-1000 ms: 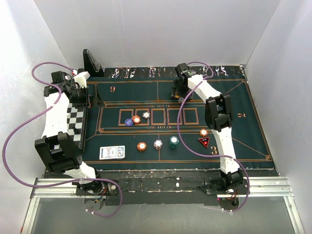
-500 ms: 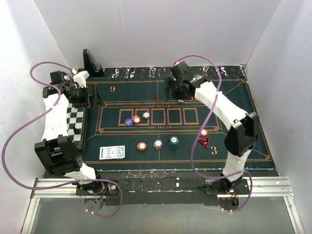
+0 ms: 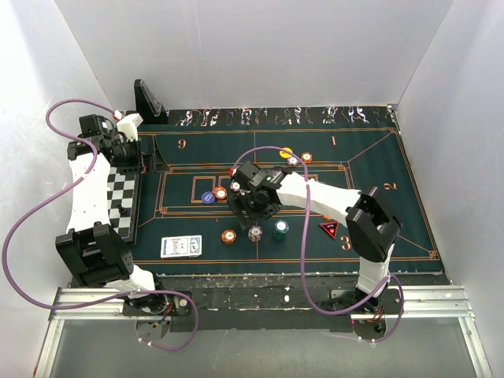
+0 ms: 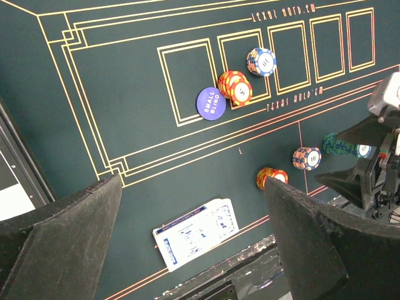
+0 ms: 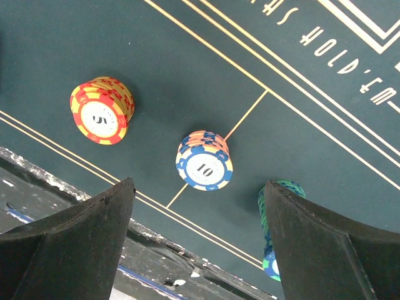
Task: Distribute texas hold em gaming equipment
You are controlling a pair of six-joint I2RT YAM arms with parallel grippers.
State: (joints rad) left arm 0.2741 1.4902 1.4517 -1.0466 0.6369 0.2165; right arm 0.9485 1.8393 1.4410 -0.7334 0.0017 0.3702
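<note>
R gripper [image 5: 199,185]: fingers apart, nothing held. It sits over the near-centre of the mat [image 3: 378,197], directly above the pink/blue "10" stack [image 5: 204,161]; no contact visible.

Orange "5" stack [image 5: 102,110]: just beside the "10" stack, toward the mat's left edge. Teal stack [image 5: 275,215]: just beside it, toward the right edge, partly behind the R finger in the wrist view. All 3 stand in a row along the near edge.

Card deck [image 3: 181,246]: flat, white side with blue print up, near-left corner.

L gripper [image 4: 194,187]: fingers wide apart, empty, raised at the far-left by the chequered board [image 3: 122,201].

Blue "SMALL BLIND" disc [image 4: 210,102], 2nd orange stack [image 4: 235,86], white/blue stack [image 4: 261,61]: grouped left of centre at the printed boxes.

Red triangular marker [image 3: 329,229]: near-right. Yellow disc [image 3: 287,153]: far-centre.
</note>
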